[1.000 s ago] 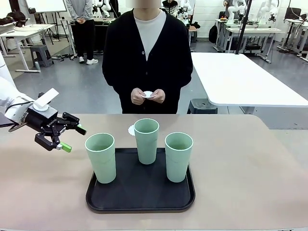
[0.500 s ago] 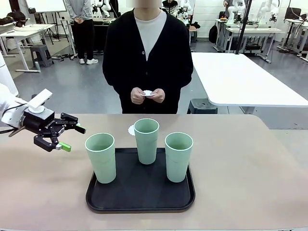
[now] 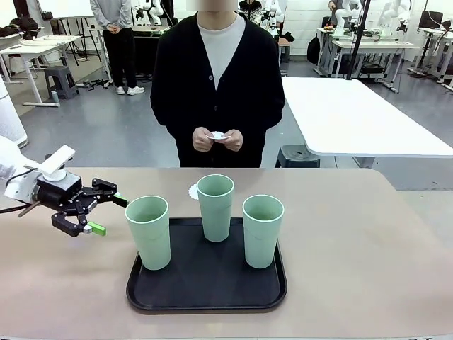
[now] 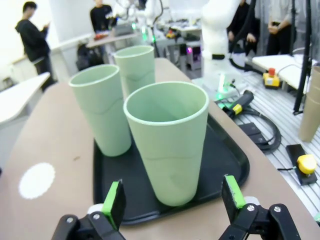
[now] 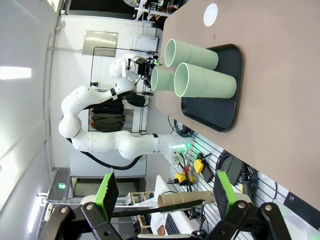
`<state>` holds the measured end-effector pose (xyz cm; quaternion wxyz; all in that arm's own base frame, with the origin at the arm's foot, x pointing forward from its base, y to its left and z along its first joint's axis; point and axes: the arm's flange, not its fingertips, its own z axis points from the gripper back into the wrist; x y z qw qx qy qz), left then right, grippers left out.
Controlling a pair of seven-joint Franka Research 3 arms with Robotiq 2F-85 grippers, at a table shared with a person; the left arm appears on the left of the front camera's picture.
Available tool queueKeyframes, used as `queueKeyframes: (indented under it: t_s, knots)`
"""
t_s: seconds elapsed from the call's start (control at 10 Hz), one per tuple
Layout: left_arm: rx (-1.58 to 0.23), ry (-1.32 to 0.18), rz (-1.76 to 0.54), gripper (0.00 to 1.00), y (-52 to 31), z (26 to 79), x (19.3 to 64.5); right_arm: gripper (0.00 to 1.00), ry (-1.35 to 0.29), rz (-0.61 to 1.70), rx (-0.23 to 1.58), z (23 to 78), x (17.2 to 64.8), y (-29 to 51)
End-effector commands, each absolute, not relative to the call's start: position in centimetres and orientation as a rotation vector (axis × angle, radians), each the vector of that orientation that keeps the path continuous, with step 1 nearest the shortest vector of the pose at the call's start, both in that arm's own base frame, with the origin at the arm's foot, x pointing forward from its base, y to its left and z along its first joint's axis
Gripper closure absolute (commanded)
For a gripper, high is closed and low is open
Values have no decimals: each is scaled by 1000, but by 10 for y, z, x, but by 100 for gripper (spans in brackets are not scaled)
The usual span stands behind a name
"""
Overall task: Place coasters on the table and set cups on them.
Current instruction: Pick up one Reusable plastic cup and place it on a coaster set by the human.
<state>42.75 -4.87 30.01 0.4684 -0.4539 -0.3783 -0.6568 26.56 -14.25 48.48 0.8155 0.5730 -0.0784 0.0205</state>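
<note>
The cups (image 3: 215, 212), tall pale mint-green plastic tumblers tapering to the base, stand upright and apart on a flat black rectangular tray (image 3: 205, 303) on the wide beige table (image 3: 368, 248). Take the tray as a dial with 12 toward the person. The left cup (image 3: 148, 232) is then at 9 o'clock, the right cup (image 3: 262, 237) at 3 and the middle cup (image 3: 215, 198) at 12.

The left gripper (image 3: 107, 214), black with green pads, hovers just outside the tray at 9 o'clock. Its fingers are spread wide around nothing and aimed at the left cup, which its wrist view shows just ahead, untouched. The right gripper (image 5: 166, 192) is equally spread and empty, well apart from the tray.

The likeliest trouble is a tipped cup. These look light and top-heavy, so a pad that meets the wall off-centre could topple the left cup toward the middle one. A hard squeeze near the rim might buckle it.

The one coaster (image 3: 192, 191) lying on the table, a small white scalloped paper disc, sits at 11 o'clock just past the tray, partly behind the middle cup. Carrying a cup there means passing close to the middle cup, and a sliding base could push the thin disc askew. The person's hands (image 3: 218, 140), at 12 beyond the table, may reach in as the arm moves.

Counted:
- three cups
- one tray
- one coaster on the table
- at least one more white disc in the person's hands, with no telling whether it is a stack
- two grippers
</note>
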Motion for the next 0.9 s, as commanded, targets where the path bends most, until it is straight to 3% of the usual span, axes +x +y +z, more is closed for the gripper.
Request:
queueKeyframes:
  t_s: [0.0, 0.8]
  knots:
    - [-1155, -1000, -1615, 0, -57, 282, 425, 0, -170, 48, 1227, 485, 265, -143]
    - [-1199, -980, -1576, 0, -92, 257, 439, 0, -170, 48, 1227, 485, 265, -143]
